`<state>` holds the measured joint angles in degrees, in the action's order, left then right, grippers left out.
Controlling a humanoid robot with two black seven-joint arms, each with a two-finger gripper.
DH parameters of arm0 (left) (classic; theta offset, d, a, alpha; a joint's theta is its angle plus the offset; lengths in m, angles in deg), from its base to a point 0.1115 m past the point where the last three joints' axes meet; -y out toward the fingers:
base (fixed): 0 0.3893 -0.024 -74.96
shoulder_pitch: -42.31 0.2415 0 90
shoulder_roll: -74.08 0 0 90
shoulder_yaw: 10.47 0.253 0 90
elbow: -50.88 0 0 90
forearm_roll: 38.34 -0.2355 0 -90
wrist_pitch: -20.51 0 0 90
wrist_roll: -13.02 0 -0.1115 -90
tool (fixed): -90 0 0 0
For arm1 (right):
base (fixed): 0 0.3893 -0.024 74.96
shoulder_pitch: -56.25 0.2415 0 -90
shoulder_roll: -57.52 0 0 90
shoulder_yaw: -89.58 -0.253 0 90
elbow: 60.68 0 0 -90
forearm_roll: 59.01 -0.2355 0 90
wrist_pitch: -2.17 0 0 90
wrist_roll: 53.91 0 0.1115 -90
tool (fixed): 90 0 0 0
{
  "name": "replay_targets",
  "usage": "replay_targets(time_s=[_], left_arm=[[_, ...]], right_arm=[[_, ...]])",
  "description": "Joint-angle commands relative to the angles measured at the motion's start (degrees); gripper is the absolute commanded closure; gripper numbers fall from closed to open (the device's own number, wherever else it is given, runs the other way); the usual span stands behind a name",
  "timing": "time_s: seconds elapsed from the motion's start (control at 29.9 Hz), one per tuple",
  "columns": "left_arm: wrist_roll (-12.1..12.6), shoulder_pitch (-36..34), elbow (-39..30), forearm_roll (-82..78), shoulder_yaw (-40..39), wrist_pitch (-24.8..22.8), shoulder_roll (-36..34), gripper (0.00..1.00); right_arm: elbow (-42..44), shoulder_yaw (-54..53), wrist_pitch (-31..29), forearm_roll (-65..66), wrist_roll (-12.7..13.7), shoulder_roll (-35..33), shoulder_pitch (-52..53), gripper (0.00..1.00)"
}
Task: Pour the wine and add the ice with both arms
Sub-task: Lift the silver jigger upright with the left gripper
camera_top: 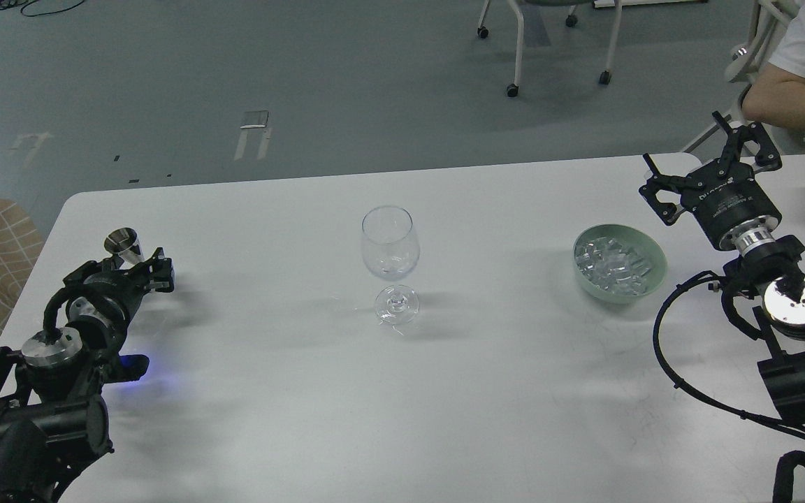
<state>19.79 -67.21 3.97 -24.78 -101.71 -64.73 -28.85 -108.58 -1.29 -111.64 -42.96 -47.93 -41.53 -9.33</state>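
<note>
Left gripper (138, 269) at mid-left clenched on small metal cup (123, 244); right gripper (713, 157) at upper right released, empty. Ice (612, 264) heaped in green bowl (648, 283) right of centre; wine glass (390, 260) mid-frame, wine not discernible. Risk: tall stemmed glass toppled by a careless sweep, or metal cup slipping from the pinch.

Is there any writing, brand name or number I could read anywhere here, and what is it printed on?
Right gripper: pale lettering runs across its round black body, too small and blurred to read.
Wine glass, green ice bowl, small metal cup, left gripper, white table: no writing visible.
Floor beyond the table: pale tape marks only, no words.
</note>
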Motion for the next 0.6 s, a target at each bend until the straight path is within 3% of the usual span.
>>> replay_targets(time_s=[0.0,0.57], left_arm=[[0.1,0.0,0.0,0.1,0.0,-0.3,0.0,0.53],[0.4,0.1,0.0,0.1,-0.1,-2.9,0.1,0.65]], right_arm=[[0.0,0.0,0.0,0.0,0.0,0.0,0.0,0.00],[0.1,0.0,0.0,-0.1,-0.1,-1.1,-0.1,0.00]])
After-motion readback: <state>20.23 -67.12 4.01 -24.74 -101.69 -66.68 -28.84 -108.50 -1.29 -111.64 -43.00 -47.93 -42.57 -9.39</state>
